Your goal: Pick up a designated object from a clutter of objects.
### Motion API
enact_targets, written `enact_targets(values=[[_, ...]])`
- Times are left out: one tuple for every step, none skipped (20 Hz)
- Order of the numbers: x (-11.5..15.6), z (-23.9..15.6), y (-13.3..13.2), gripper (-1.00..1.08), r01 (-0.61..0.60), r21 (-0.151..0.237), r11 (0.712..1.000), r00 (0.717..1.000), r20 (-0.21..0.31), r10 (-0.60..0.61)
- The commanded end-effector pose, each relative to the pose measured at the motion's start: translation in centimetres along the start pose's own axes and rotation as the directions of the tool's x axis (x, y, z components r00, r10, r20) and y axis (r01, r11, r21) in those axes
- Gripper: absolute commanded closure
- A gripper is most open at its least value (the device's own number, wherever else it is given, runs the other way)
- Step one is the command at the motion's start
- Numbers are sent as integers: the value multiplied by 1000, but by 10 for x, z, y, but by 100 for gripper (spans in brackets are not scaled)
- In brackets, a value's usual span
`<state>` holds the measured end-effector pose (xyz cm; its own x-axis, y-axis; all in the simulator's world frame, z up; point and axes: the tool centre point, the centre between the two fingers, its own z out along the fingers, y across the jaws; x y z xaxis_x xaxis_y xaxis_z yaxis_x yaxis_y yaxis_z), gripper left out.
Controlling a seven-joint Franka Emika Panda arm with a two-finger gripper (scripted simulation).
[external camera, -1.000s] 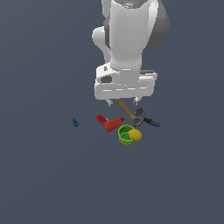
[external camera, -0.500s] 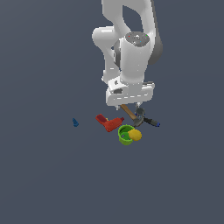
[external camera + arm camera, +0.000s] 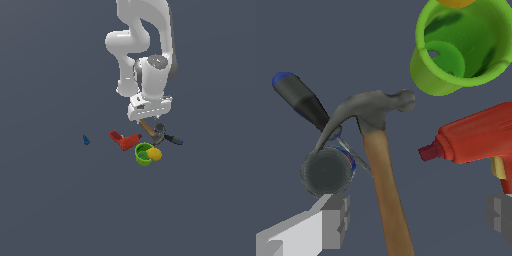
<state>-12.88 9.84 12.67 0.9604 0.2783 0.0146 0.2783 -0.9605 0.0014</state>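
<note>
The hammer has a brown wooden handle (image 3: pixel 387 195) and a dark grey claw head (image 3: pixel 371 107). It lies flat among the clutter, and in the exterior view (image 3: pixel 148 128) it sits just under my hand. My gripper (image 3: pixel 418 220) is open and empty, low over the handle. The handle passes between the two fingers (image 3: pixel 336 220), closer to that one, and touches neither. In the exterior view the gripper (image 3: pixel 149 118) hangs just above the handle end, which it partly hides.
A red drill toy (image 3: pixel 476 135) (image 3: pixel 125 140) lies beside the handle. A green cup (image 3: pixel 461 45) (image 3: pixel 143 154) and yellow lump (image 3: pixel 154 154) sit past the head. A black-and-blue tool (image 3: pixel 303 102) (image 3: pixel 172 139) and a dark round piece (image 3: pixel 327 171) flank the head. A tiny blue piece (image 3: pixel 86 140) lies apart.
The arm has come down and shifted toward the exterior view's right, bringing the hand from well above the clutter to just over the hammer's handle. The objects have not moved.
</note>
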Motion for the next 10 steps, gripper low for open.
enact_targets(values=[[-18,13,-9,-92,23,0,1000,1000,3,-23],[-25,18,-11,-92,31,0,1000,1000,5,-31],[-31,22,-14,-92,38,0,999,999,6,-38],[-36,25,-16,-92,45,1,999,999,7,-45],[-42,28,-18,-92,51,1,999,999,8,-51],[-46,31,-20,-92,57,1,998,998,10,-57],[-51,34,-22,-92,62,1,998,998,10,-62],[-55,36,-23,-92,67,2,998,998,11,-67],[-59,38,-25,-92,71,2,997,997,12,-71],[-62,40,-26,-92,74,2,997,997,13,-74]])
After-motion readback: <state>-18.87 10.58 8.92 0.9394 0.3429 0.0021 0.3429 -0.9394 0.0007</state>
